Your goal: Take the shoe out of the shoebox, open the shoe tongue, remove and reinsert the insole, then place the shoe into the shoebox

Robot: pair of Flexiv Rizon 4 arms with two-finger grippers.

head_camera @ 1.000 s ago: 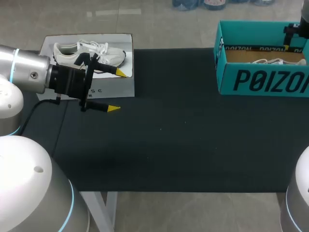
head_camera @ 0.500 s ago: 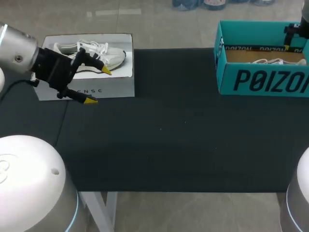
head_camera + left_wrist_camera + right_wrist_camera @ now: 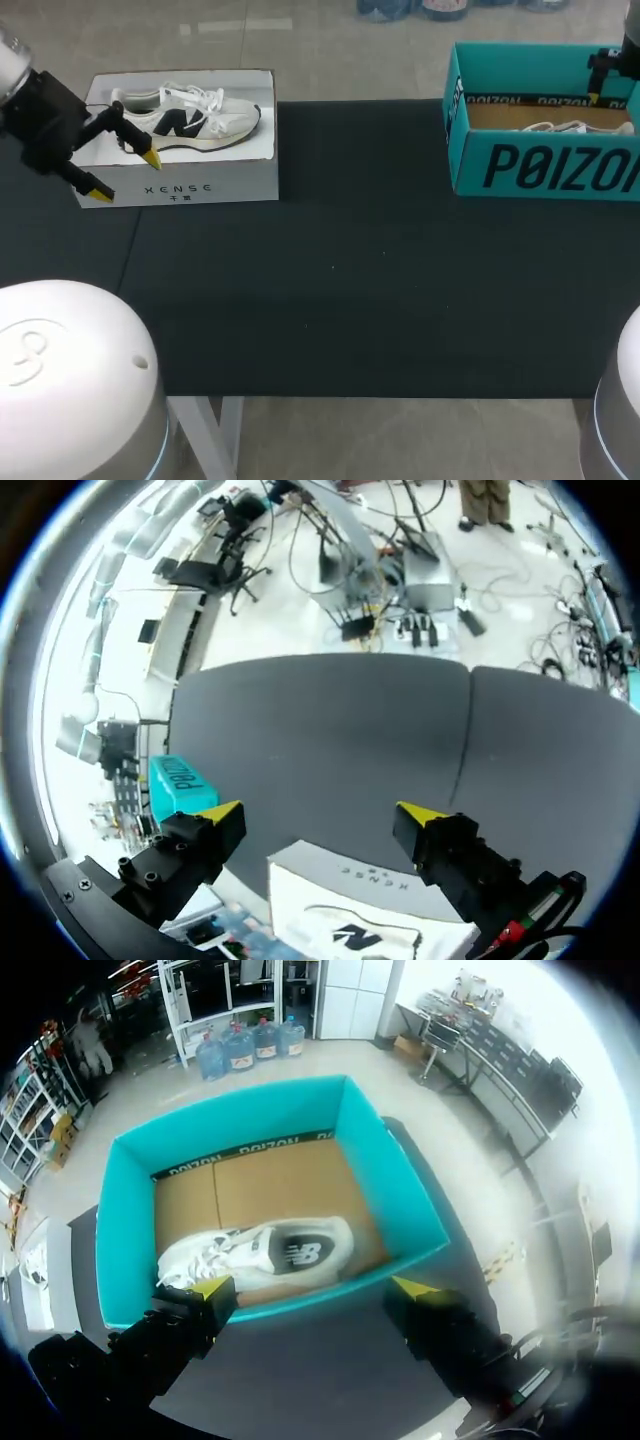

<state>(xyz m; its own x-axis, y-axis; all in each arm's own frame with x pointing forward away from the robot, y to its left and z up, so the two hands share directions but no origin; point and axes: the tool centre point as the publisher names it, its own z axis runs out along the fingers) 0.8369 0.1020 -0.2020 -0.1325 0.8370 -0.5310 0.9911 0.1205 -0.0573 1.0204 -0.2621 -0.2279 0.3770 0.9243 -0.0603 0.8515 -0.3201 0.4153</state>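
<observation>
A white sneaker sits upright in the teal shoebox, which stands at the table's far right. My right gripper hangs open above the box's near wall, with the shoe just ahead of its fingers and nothing between them. In the head view only its dark wrist part and one yellow-tipped finger show over the box. A second white sneaker with a dark logo lies in a white box at the far left. My left gripper is open at that box's left front corner, empty, and the white box sits under its fingers.
A black mat covers the table between the two boxes. The teal shoebox shows small past the left gripper's finger. My arms' white housings fill the near left and right corners.
My left arm has drawn back to the left, carrying its open gripper from in front of the white box to its left corner. The right arm has not moved.
</observation>
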